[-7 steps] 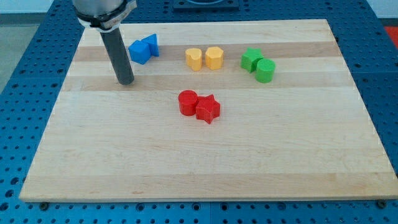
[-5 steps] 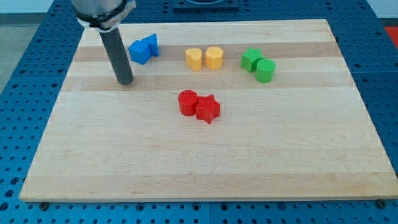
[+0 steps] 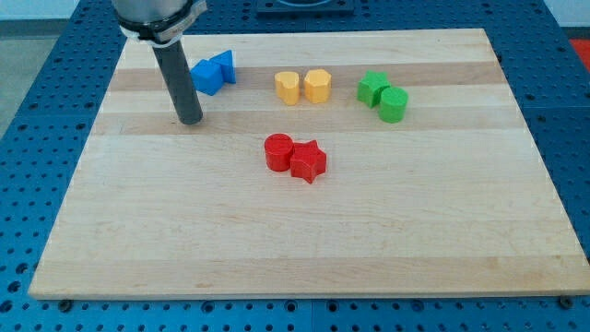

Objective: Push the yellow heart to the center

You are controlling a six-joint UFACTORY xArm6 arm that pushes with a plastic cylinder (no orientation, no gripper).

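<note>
The yellow heart (image 3: 288, 88) lies in the upper middle of the wooden board (image 3: 304, 240), touching or nearly touching a second yellow block (image 3: 318, 85) on its right. My tip (image 3: 190, 121) rests on the board at the view's left, well left of and slightly below the yellow heart. The tip is just below and left of two blue blocks (image 3: 212, 72). It touches no block.
A red cylinder (image 3: 278, 151) and a red star (image 3: 310, 162) sit together near the board's centre, below the yellow pair. Two green blocks (image 3: 372, 88), (image 3: 394, 105) lie to the right of the yellow pair.
My tip has shifted very slightly to the right. No block has moved.
</note>
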